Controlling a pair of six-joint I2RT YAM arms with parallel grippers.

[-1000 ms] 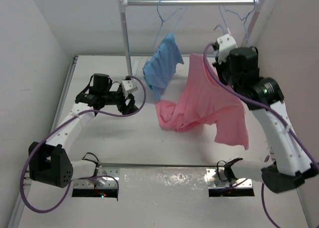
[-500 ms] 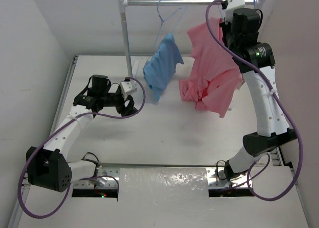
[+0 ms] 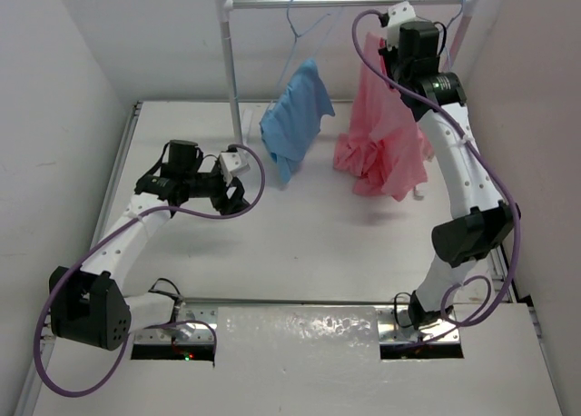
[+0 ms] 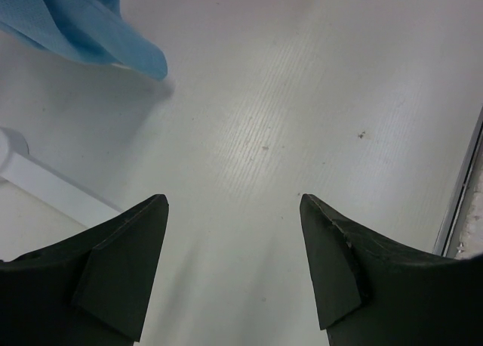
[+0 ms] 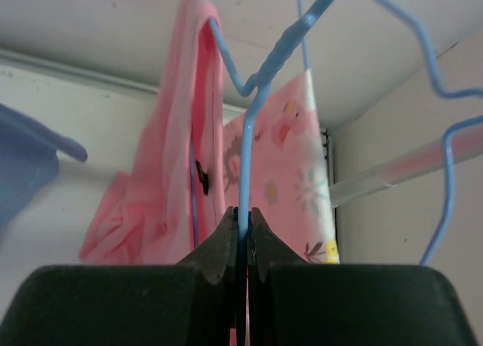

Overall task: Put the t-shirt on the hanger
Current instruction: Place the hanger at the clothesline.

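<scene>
Nearest me: left gripper (image 4: 232, 214) sits low over the bare table (image 3: 300, 252), jaws wide apart, nothing between them. It is well apart from the work and idle.

Mid-field: light-blue shirt (image 3: 295, 121) hangs on its own hanger, its bottom corner just off the table. Not ours.

Far side: right arm is raised to the rail (image 3: 336, 2). Right gripper (image 5: 242, 219) is pinched tight on the vertical wire of the hanger (image 5: 281, 54), just below the twisted neck. The t-shirt (image 3: 381, 134) hangs off that hanger, clear of the table, bunched at the lower hem. From the wrist view one wire shoulder runs into the pink fabric up top. I can't tell whether the other shoulder is inside. Pink patterned cloth (image 5: 302, 180) hangs just behind it.

Progress, my read: the shirt is carried by the hanger, so the main part looks done or close to it. The hook is over the rail. Left to do: confirm both shoulders are in, let go.
</scene>
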